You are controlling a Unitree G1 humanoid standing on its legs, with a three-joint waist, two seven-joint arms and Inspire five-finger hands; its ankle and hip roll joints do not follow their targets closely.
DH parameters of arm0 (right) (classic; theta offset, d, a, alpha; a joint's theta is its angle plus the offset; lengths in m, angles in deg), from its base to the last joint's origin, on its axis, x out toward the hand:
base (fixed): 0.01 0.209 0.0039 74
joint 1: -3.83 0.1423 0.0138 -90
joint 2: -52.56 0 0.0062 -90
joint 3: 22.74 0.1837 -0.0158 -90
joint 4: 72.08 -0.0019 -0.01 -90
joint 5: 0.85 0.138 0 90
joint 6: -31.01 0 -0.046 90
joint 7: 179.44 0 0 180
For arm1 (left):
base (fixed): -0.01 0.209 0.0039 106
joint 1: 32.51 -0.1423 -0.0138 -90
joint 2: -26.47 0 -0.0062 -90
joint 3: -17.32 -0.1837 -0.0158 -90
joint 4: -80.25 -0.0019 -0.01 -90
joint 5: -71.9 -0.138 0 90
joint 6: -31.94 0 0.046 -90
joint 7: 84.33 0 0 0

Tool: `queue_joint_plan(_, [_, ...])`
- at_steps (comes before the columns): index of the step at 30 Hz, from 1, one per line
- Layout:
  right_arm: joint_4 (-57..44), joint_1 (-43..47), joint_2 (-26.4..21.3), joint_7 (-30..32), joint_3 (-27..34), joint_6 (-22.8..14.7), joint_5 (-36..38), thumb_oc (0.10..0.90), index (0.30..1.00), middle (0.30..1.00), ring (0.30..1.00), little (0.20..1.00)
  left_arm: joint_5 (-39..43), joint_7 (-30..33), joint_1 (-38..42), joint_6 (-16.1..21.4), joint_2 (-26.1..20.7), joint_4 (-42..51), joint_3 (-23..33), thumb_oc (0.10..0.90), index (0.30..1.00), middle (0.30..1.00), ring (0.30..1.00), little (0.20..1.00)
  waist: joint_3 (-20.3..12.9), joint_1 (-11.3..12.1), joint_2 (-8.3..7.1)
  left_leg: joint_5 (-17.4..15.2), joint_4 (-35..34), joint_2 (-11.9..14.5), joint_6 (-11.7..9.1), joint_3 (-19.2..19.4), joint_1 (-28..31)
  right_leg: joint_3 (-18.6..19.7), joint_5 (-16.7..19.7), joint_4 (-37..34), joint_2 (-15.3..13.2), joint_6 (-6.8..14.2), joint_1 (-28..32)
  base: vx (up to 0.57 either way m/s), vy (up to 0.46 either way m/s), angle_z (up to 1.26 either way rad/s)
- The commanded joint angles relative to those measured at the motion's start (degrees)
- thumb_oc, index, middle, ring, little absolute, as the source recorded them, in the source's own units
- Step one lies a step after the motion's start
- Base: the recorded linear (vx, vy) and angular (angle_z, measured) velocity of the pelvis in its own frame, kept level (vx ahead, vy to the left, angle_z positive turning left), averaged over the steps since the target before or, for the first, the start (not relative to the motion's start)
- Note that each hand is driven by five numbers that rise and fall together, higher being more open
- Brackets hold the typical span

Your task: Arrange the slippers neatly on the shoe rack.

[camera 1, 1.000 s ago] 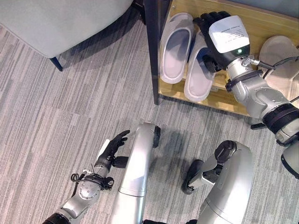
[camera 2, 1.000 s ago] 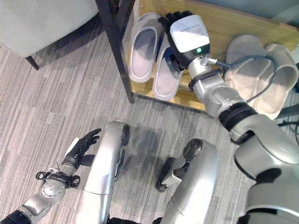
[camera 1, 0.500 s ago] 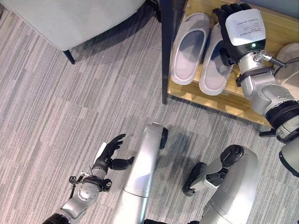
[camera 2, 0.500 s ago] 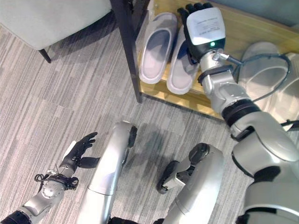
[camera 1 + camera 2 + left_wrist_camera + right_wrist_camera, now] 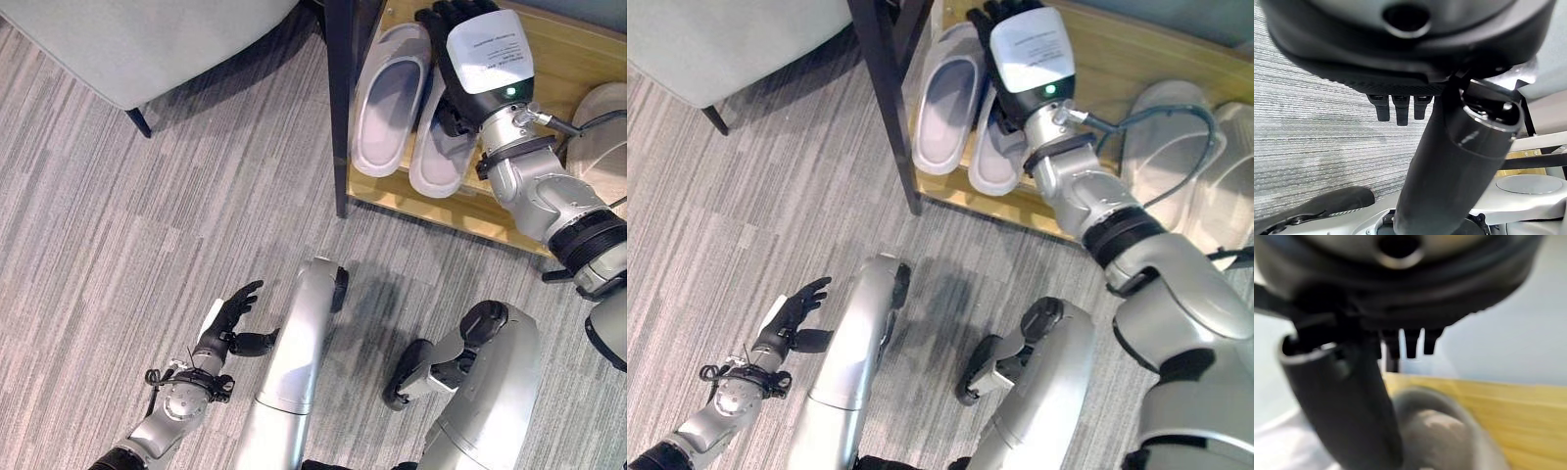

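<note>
Right hand (image 5: 470, 69), fingers straight, was laid over a half-hidden grey slipper (image 5: 436, 157); left hand (image 5: 227, 318) relaxed.

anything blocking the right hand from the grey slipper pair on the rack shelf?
Nothing visible. The right hand is already over the right-side slipper of the grey pair, with the left-side slipper beside it on the wooden shelf. The rack's dark post stands off to the left, clear of the hand.
</note>
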Motion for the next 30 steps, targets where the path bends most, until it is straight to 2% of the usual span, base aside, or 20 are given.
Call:
queue_joint_plan(1, [-4.9, 7.2, -2.8, 5.9, 4.0, 0.6, -0.3, 0.800, 0.900, 0.900, 0.900, 0.900, -2.0, 2.7, -2.0, 2.2, -1.1, 6.5, 1.7, 0.800, 0.900, 0.900, 0.900, 0.900, -1.9, 2.1, 0.41, -4.1, -3.3, 1.6, -1.1, -0.7, -3.0, 2.3, 2.9, 1.4, 0.0, -2.2, -1.8, 0.00, 0.000, 0.00])
queue_joint_plan(13, [-13.9, 2.5, -5.1, 6.3, 7.3, 1.3, -2.9, 0.800, 0.900, 0.900, 0.900, 0.900, -2.7, 3.5, -3.6, 1.9, 0.2, 7.1, 4.0, 0.800, 0.900, 0.900, 0.900, 0.900, -1.9, 1.5, -0.32, -3.8, -3.0, 1.6, -0.7, -0.3, -3.0, 2.8, 3.2, 1.3, 0.3, -2.0, -2.1, 0.00, 0.000, 0.00])
queue_joint_plan(30, [-12.0, 3.3, -3.9, 3.1, 4.5, 0.5, -0.8, 0.800, 0.900, 0.900, 0.900, 0.900, -1.6, 3.6, -3.4, 2.0, 0.7, 6.9, 4.0, 0.800, 0.900, 0.900, 0.900, 0.900, -1.9, 1.4, -0.17, -3.8, -2.3, 1.8, -0.6, -0.6, -3.0, 3.2, 3.5, 1.3, 0.9, -1.9, -2.1, 0.00, 0.008, -0.02])
